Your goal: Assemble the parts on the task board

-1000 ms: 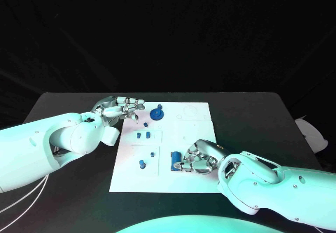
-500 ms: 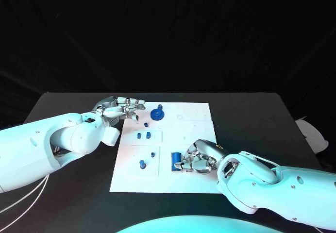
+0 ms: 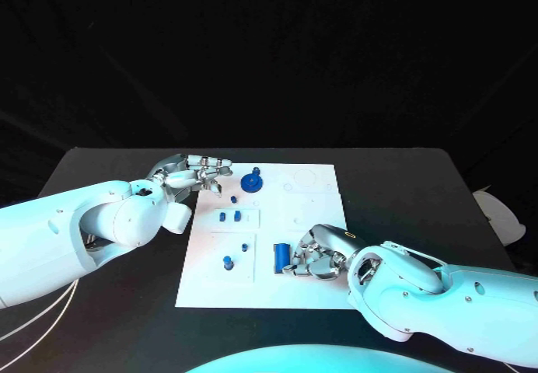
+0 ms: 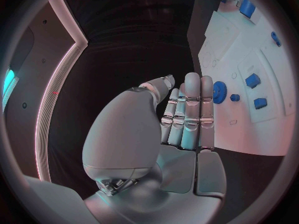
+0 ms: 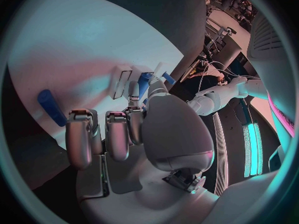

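Observation:
The white task board (image 3: 302,225) lies in the middle of the table. A blue gear (image 3: 251,183) stands near its far left corner, with small blue pieces (image 3: 230,217) in front of it and two more (image 3: 228,263) near the left edge. A long blue bar (image 3: 281,259) lies flat on the board's near half. My right hand (image 3: 316,256) hovers just right of the bar, fingers curled in, nothing held. In the right wrist view the bar (image 5: 50,107) lies just off the fingertips (image 5: 79,119). My left hand (image 3: 190,172) hovers at the board's far left corner, fingers straight and empty (image 4: 187,114).
Black table (image 3: 112,167) surrounds the board on all sides. The board's right half (image 3: 314,194) carries faint outlined slots and no parts but the blue bar. In the left wrist view the gear (image 4: 219,91) sits just past my fingertips.
My right hand has slid slightly toward the board's near edge, baring more of the blue bar. The left hand and the other parts stay put.

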`<act>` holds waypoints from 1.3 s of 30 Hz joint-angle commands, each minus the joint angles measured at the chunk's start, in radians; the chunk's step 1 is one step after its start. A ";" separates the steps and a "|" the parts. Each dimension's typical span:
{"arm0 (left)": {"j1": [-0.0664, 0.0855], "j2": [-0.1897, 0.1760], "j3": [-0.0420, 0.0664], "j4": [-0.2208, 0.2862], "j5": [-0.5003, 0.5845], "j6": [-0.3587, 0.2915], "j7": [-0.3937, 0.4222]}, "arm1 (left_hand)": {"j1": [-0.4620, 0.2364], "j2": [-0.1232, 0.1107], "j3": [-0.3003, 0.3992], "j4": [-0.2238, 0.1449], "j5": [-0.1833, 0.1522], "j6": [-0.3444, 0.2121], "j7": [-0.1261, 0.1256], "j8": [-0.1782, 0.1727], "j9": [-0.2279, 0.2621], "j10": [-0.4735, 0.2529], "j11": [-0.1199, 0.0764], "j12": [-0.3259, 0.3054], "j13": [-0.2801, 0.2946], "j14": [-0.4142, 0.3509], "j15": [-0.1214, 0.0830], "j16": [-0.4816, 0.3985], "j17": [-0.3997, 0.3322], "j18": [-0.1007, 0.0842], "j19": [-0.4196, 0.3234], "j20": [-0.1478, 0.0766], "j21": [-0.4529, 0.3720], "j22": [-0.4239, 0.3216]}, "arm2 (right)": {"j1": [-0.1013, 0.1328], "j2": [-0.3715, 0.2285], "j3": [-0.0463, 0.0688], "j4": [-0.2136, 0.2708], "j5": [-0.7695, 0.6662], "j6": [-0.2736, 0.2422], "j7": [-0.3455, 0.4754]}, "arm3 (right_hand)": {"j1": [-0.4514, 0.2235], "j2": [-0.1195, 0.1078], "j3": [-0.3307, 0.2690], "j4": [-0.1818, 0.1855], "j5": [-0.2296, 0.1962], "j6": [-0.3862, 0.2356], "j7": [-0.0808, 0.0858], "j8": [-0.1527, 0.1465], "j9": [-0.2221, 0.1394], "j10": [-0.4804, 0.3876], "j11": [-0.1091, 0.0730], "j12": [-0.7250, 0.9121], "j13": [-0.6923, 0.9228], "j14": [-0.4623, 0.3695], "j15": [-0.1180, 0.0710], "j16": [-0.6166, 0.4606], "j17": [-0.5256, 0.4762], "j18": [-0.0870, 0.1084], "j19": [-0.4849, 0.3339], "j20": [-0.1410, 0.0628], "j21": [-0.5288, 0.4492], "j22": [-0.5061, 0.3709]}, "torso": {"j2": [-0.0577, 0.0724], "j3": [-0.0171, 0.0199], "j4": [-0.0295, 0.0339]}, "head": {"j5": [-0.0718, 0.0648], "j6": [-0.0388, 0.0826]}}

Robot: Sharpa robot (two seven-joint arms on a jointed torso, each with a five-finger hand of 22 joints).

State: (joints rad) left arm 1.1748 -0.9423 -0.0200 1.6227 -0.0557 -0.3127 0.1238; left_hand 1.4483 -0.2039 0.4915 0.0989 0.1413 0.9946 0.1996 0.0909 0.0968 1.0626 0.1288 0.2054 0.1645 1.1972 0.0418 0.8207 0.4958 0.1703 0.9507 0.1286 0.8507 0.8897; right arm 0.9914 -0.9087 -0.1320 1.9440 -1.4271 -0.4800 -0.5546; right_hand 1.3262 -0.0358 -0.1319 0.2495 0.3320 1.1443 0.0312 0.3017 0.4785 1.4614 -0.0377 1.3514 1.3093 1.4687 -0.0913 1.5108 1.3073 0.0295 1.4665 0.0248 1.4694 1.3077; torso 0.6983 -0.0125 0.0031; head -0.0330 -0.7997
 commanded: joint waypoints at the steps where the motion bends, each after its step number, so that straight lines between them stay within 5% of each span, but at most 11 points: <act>1: 0.001 0.001 0.000 0.002 0.002 0.015 0.003 | 0.000 0.009 -0.004 -0.001 0.001 -0.006 0.001 0.005 -0.001 -0.006 -0.002 0.005 0.000 0.003 -0.001 -0.003 -0.001 0.014 -0.001 0.004 -0.005 -0.001 | -0.001 0.002 0.000 -0.002 -0.047 0.026 -0.012 | 0.040 0.013 0.007 -0.016 -0.066 0.003 -0.006 0.005 0.003 0.013 -0.006 0.004 0.085 0.078 -0.008 0.004 0.146 -0.009 0.065 -0.009 0.008 0.237 | 0.000 -0.0001 -0.0004 | -0.002 0.001; 4: 0.001 0.001 0.000 0.002 0.002 0.015 0.003 | 0.000 0.009 -0.004 -0.001 0.001 -0.006 0.001 0.005 -0.001 -0.006 -0.002 0.005 0.000 0.003 -0.001 -0.003 -0.001 0.014 -0.001 0.004 -0.005 -0.001 | -0.001 0.003 0.000 -0.008 -0.069 0.008 -0.018 | 0.053 0.025 0.014 -0.018 -0.093 0.004 -0.007 0.006 0.004 0.016 -0.006 0.009 0.090 0.079 -0.008 0.004 0.148 -0.010 0.066 -0.009 0.010 0.237 | 0.000 0.0001 0.0000 | -0.002 0.001; 14: 0.001 -0.001 0.000 0.002 0.002 0.015 0.003 | 0.001 0.010 -0.003 -0.001 0.002 -0.007 0.001 0.006 -0.001 -0.008 -0.002 0.006 0.000 0.003 -0.001 -0.003 -0.001 0.014 -0.001 0.005 -0.005 -0.001 | 0.002 0.001 0.001 -0.007 -0.074 0.000 -0.011 | 0.041 0.045 0.015 0.001 -0.090 0.005 -0.006 0.007 0.006 0.019 -0.006 0.014 0.095 0.079 -0.008 0.006 0.151 -0.011 0.068 -0.010 0.013 0.238 | 0.000 0.0004 -0.0006 | -0.002 0.002; 26: 0.001 -0.003 0.000 0.003 0.002 0.016 0.002 | 0.001 0.010 -0.003 -0.001 0.002 -0.007 0.001 0.006 -0.001 -0.008 -0.002 0.006 0.000 0.003 -0.001 -0.003 -0.001 0.014 -0.001 0.005 -0.005 -0.001 | 0.006 -0.046 0.001 0.039 -0.045 0.021 0.030 | 0.032 0.004 -0.011 0.013 -0.092 -0.007 0.000 0.004 0.009 0.006 -0.001 -0.013 0.077 0.075 -0.005 -0.003 0.133 -0.005 0.056 -0.007 -0.013 0.231 | 0.000 0.0001 0.0000 | -0.005 0.006; 32: 0.001 -0.005 0.000 0.004 0.002 0.016 0.001 | 0.001 0.010 -0.003 -0.001 0.002 -0.007 0.001 0.006 -0.001 -0.008 -0.002 0.006 0.000 0.003 -0.001 -0.003 -0.001 0.014 -0.001 0.005 -0.005 -0.001 | 0.022 -0.112 0.001 0.072 -0.024 -0.020 0.080 | 0.047 0.001 -0.010 0.022 -0.071 -0.059 0.025 -0.035 -0.008 -0.022 0.018 -0.066 0.039 0.070 0.009 -0.015 0.112 0.001 0.043 0.002 -0.042 0.223 | -0.001 -0.0002 -0.0016 | -0.014 0.009; 36: 0.001 -0.006 0.000 0.004 0.002 0.015 0.001 | 0.001 0.010 -0.003 -0.001 0.002 -0.007 0.001 0.006 -0.001 -0.008 -0.002 0.006 0.000 0.003 -0.001 -0.003 -0.001 0.014 -0.001 0.005 -0.005 -0.001 | 0.044 -0.174 0.001 0.081 -0.035 -0.018 0.111 | 0.057 0.026 0.002 0.034 -0.024 -0.080 0.040 -0.074 -0.032 -0.025 0.031 -0.075 0.034 0.071 0.021 -0.014 0.114 -0.001 0.046 0.013 -0.037 0.224 | -0.002 -0.0001 -0.0022 | -0.022 0.009; 39: 0.001 -0.005 -0.001 0.004 0.002 0.015 0.002 | 0.001 0.010 -0.003 -0.001 0.002 -0.007 0.001 0.006 -0.001 -0.008 -0.002 0.006 0.000 0.003 -0.001 -0.003 -0.001 0.014 -0.001 0.005 -0.005 -0.001 | 0.057 -0.220 0.001 0.080 -0.056 0.010 0.131 | 0.054 0.077 0.021 0.040 -0.030 -0.077 0.044 -0.096 -0.052 -0.023 0.035 -0.072 0.036 0.073 0.025 -0.010 0.123 -0.003 0.051 0.018 -0.025 0.228 | -0.002 -0.0006 -0.0026 | -0.033 0.008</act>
State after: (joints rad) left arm 1.1747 -0.9490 -0.0210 1.6236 -0.0557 -0.3126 0.1215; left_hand 1.4483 -0.2039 0.4915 0.0989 0.1413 0.9946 0.1994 0.0909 0.0970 1.0628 0.1286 0.2054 0.1645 1.1972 0.0418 0.8207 0.4961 0.1704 0.9507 0.1285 0.8508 0.8899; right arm 1.0477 -1.1237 -0.1303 2.0226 -1.4604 -0.4874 -0.4786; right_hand 1.3790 0.0117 -0.1165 0.2901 0.3053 1.0700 0.0729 0.2093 0.4298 1.4367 -0.0067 1.2805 1.4922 1.4682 -0.0730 1.5012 1.3077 0.0294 1.4665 0.0361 1.4425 1.3076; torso 0.6966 -0.0128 0.0009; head -0.0581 -0.7912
